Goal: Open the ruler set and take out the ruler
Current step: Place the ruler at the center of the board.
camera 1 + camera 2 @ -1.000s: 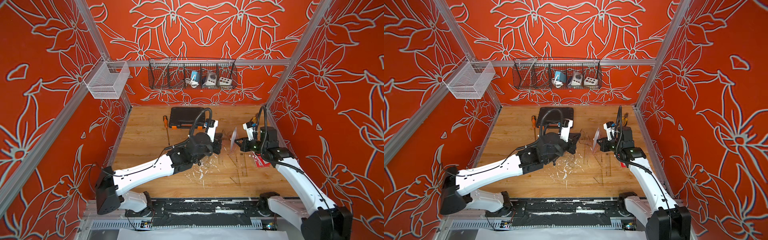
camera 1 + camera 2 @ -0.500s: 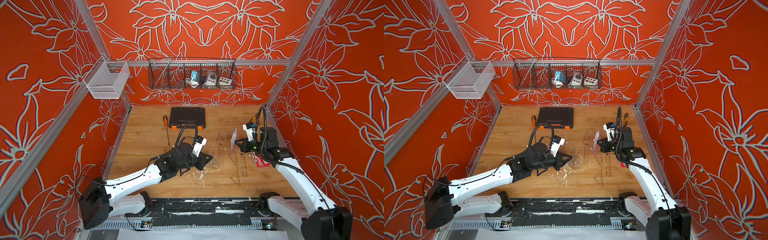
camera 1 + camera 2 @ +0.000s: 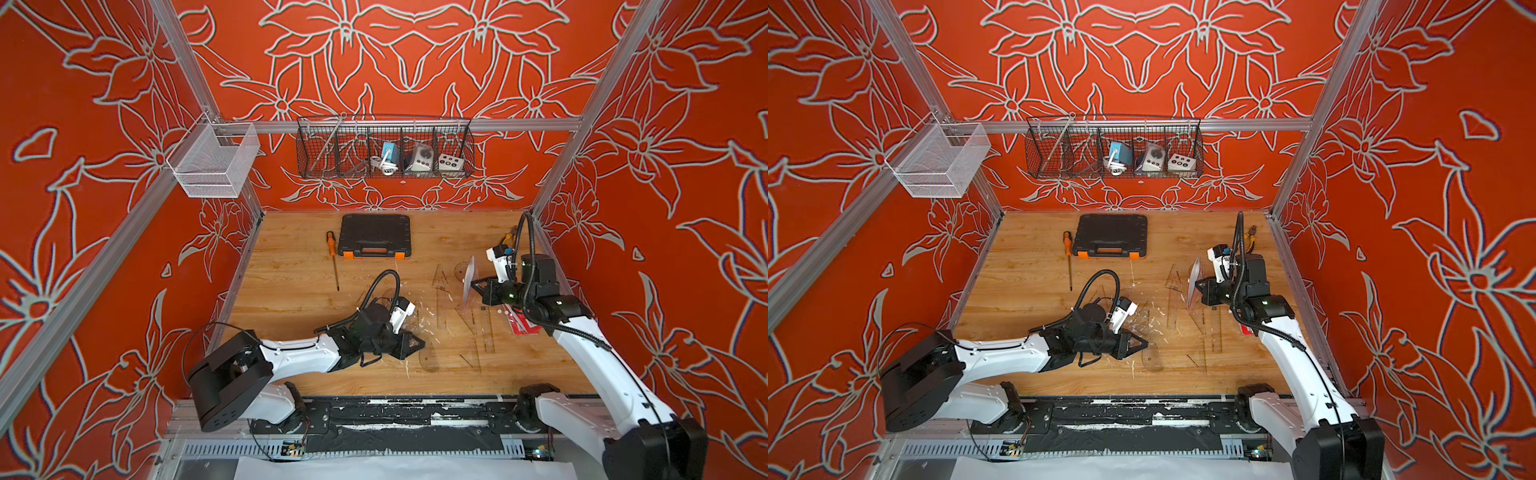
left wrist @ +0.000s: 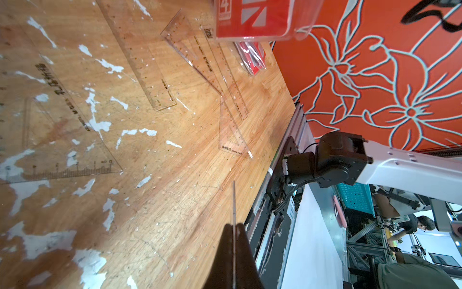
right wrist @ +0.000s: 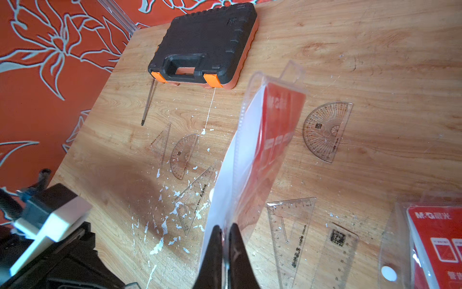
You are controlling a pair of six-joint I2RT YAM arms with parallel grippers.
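The ruler set pouch [image 5: 265,140] stands upright over the counter [image 5: 375,62] near its right edge, one edge pinched between the right fingers [image 5: 213,252]. It is light, floppy, slick film, so the sealed seam or the hang tab gives the surest hold. The left fingers [image 4: 225,252] are pressed on a thin clear piece [image 4: 234,200], probably a protractor, near the front edge. That piece is stiff, slippery and easily scratched. Only the left wrist view shows that edge-on pinch. In both top views the piece nearly vanishes against the wood.
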